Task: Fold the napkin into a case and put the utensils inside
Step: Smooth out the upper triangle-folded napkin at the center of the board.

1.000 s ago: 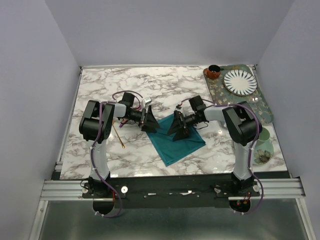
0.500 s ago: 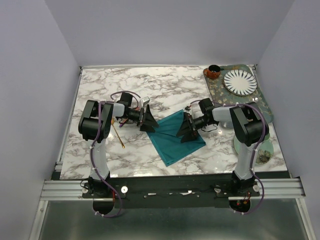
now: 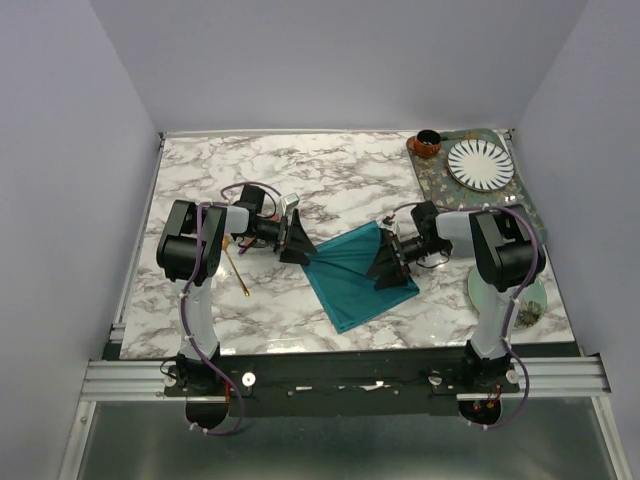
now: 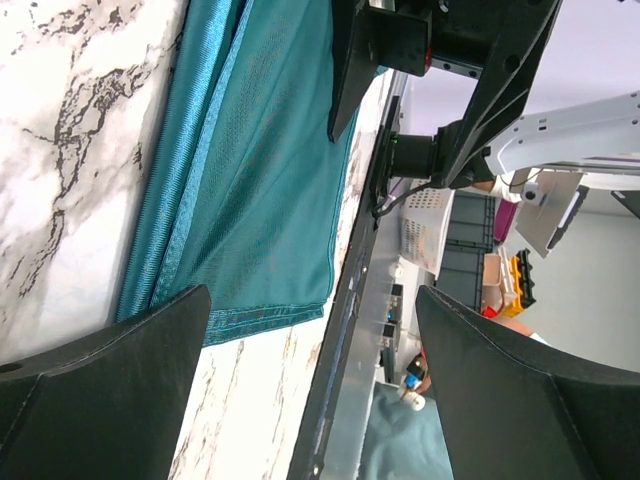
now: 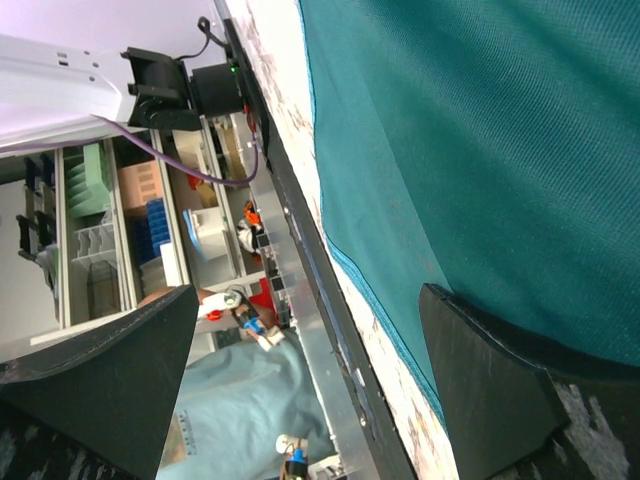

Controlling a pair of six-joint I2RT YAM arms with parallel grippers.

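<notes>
The teal napkin (image 3: 352, 278) lies spread on the marble table (image 3: 330, 175), with long ridges along its left edge in the left wrist view (image 4: 250, 150). My left gripper (image 3: 298, 243) is open at the napkin's left corner; its jaws (image 4: 312, 295) stand wide apart, one finger (image 4: 110, 380) beside the hem. My right gripper (image 3: 388, 262) is open over the napkin's right part; in its wrist view (image 5: 310, 290) one finger (image 5: 520, 380) rests on the cloth (image 5: 480, 150). A gold utensil (image 3: 240, 270) lies left of the napkin. The purple utensil is partly visible under the left gripper.
A patterned placemat (image 3: 520, 212) at the back right carries a striped plate (image 3: 480, 163) and a brown cup (image 3: 427, 143). A pale green saucer (image 3: 512, 297) sits under the right arm. The table's front rail (image 3: 340, 375) runs close to the napkin's near corner.
My right gripper has moved right across the napkin, and the cloth's right side has spread out flatter with it. My left gripper has hardly moved.
</notes>
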